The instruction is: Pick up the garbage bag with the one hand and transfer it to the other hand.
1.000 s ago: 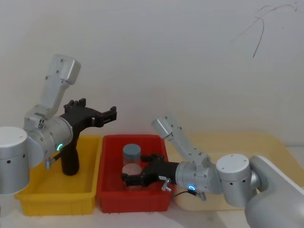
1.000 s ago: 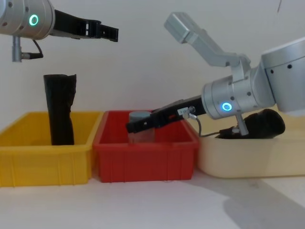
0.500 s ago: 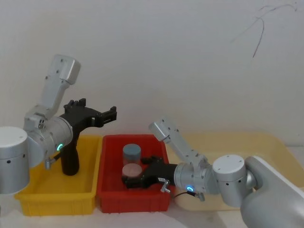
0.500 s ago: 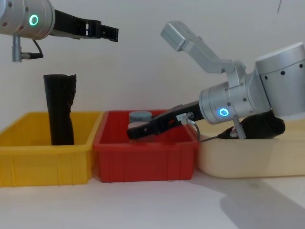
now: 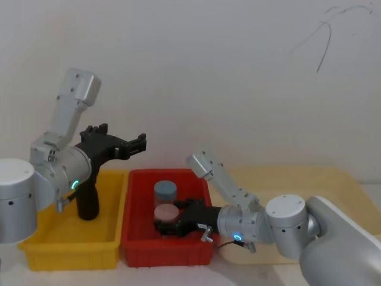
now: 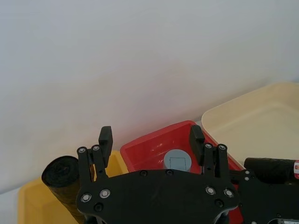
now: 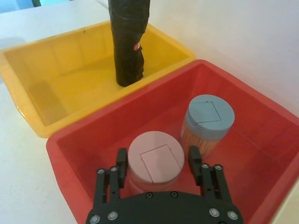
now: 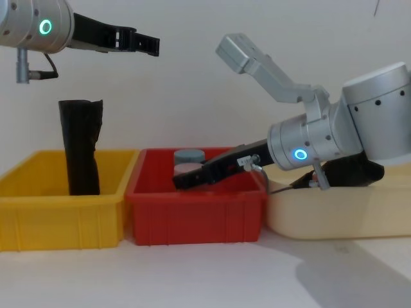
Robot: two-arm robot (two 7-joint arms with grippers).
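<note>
Red plastic comes first: the red bin (image 5: pixel 166 256) sits at the near edge, between the yellow bin (image 5: pixel 65 250) on its left and the cream tray (image 8: pixel 321 215) on its right. The three stand side by side and close together.

The right gripper (image 7: pixel 158 157), on the arm with the blue light, reaches into the red bin from the right. We see its jaws apart, one finger on each side of the pink jar (image 5: pixel 165 213). We cannot tell whether the pads touch the jar. The grey jar (image 5: pixel 165 190) stands upright just beyond the pink one, near the bin's far wall.

In the yellow bin a black roll (image 5: pixel 88 199) with an uneven top stands upright toward the far side.

The bag (image 6: pixel 271 170) lies on its side in the cream tray, with its red mark by the right arm. It is partly hidden behind the right arm, and neither gripper touches it.

The left gripper (image 5: pixel 141 145), on the arm with the green light, hangs high above the far edge of the yellow bin. It points right with its jaws apart and holds nothing.
</note>
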